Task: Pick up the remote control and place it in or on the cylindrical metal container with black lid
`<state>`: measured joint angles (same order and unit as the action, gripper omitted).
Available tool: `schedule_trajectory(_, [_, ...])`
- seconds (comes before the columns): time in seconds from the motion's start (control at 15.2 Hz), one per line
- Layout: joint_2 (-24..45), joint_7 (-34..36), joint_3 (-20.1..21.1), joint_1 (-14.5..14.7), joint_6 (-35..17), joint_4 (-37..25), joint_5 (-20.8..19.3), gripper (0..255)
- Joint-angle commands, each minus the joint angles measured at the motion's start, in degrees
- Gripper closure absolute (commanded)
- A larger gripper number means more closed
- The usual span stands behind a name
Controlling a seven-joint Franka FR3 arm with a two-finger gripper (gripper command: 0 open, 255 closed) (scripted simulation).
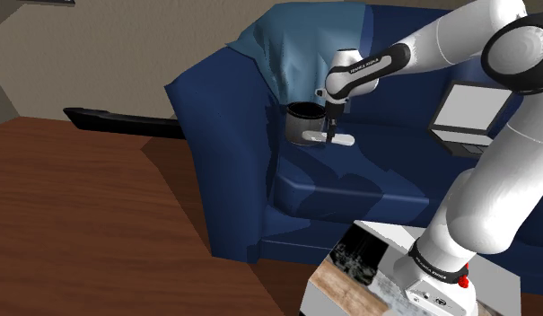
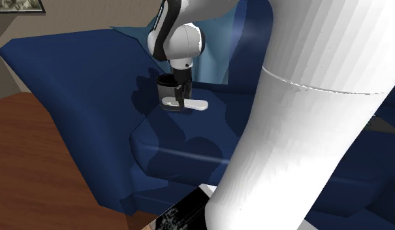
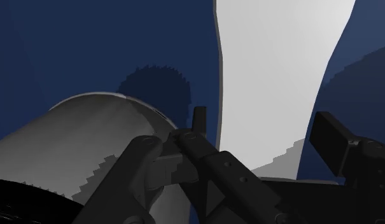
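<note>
- Shoulder view: the white arm [image 1: 422,45] reaches from the stand [image 1: 350,269] at the lower right, up and to the left, over a dark blue sofa [image 1: 224,179].
- The jaws point down at the sofa's seat cushion, low over the remote control [image 1: 343,140], a pale flat bar lying flat on the cushion.
- Just beside the remote, on this view's left, a dark cylindrical container [image 1: 302,121] stands upright on the same cushion.
- A lighter blue blanket [image 1: 296,45] hangs over the sofa back, an open laptop [image 1: 467,112] sits on the seat well to the right, and a wooden floor [image 1: 81,224] lies on the left.
- Second exterior view: a thick white link of the arm [image 2: 307,131] stands in the foreground on the right.
- Beyond it, the container [image 2: 165,88] is upright on the sofa [image 2: 91,98], and the remote control [image 2: 197,104] lies at its foot on this view's right, with the black jaws coming down between the two.
- Wrist view: the jaws are spread, and the fingers [image 3: 331,130] stand apart with the near end of the white remote control [image 3: 280,63] between them.
- A thin strip of blue shows between the other finger and the remote's edge, so no firm pinch is visible.
- The grey container [image 3: 89,140] sits close beside that finger, outside the jaws.
</note>
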<state>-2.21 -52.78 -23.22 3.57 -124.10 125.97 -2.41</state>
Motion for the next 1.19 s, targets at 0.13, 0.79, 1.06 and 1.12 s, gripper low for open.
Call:
schedule_trajectory(0.13, [-1.5, 0.4, 0.1, 0.1, 3.1, -1.6, -0.6, 255])
schedule_trajectory(0.79, [-4.1, 1.0, 0.6, 0.2, 10.7, -6.9, -1.5, 255])
schedule_trajectory(1.06, [-4.8, 1.1, 0.7, 0.2, 13.8, -9.3, -1.7, 255])
schedule_trajectory(1.12, [-4.9, 1.2, 0.7, 0.3, 14.6, -9.9, -1.7, 255])
